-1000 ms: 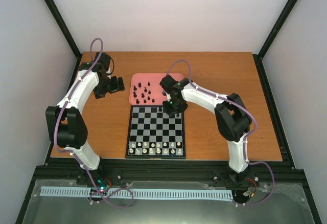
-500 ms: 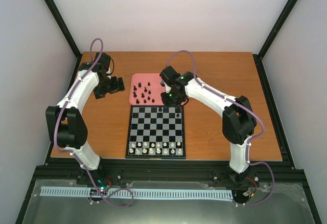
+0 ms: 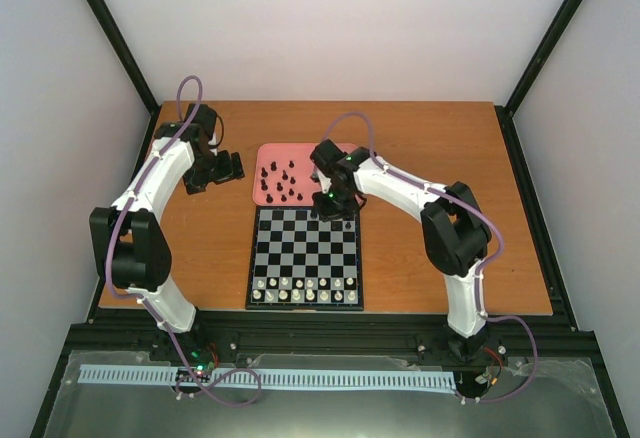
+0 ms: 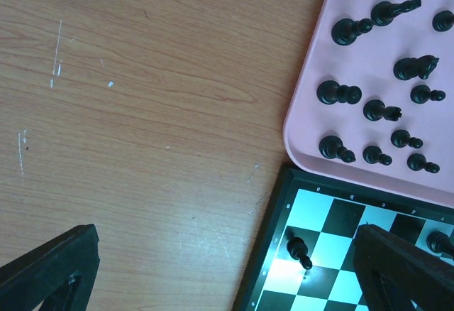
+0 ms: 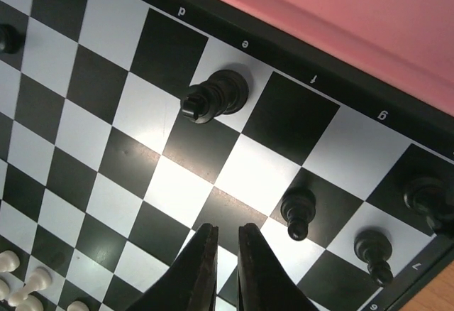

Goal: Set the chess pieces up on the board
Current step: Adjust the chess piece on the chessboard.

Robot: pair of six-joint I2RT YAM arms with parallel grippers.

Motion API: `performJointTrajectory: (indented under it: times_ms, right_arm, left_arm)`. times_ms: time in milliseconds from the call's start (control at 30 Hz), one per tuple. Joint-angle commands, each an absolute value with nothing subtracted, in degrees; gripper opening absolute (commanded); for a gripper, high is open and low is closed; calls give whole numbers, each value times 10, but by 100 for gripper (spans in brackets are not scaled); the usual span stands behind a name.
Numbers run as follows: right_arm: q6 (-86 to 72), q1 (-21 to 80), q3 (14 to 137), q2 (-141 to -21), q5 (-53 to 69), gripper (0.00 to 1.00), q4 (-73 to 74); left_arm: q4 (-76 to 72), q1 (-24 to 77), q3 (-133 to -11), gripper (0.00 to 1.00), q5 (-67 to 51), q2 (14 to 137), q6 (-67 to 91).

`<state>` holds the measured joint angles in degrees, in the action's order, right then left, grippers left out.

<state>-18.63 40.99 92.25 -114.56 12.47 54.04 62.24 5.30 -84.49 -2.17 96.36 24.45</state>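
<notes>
Board [image 3: 305, 253]: mid-counter, its far edge against the pink tray [image 3: 300, 153].
Chess pieces [image 3: 280, 183]: you have about a dozen black ones loose on the tray. A few more stand on the board's two far rows, among them a tall piece [image 5: 216, 94] on the light square marked e.
White pieces [image 3: 305, 288]: they fill the board's two near rows.
Your left fingers [image 3: 234, 165]: spread to their widest and empty, over bare counter [image 3: 430, 158] just left of the tray.
Your right fingers [image 5: 210, 236]: all but closed with nothing between them, above the board's far rows.

white walls [image 3: 330, 28], black frame [image 3: 111, 33], wooden table [image 3: 440, 148]
</notes>
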Motion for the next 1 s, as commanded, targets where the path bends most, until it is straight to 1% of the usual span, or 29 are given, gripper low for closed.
performJointTrajectory:
  times_ms: [0,767,967]
  right_arm:
    - [-182,413,921,-1163,131,10,543]
    - [-180,413,944,-1189,67,11,581]
    - [-169,413,939,-1176,85,11,573]
  left_arm:
    - [615,54,-854,100,-22,959,250]
    - [613,54,-854,100,-22,966,250]
    - [613,54,-854,100,-24,965,251]
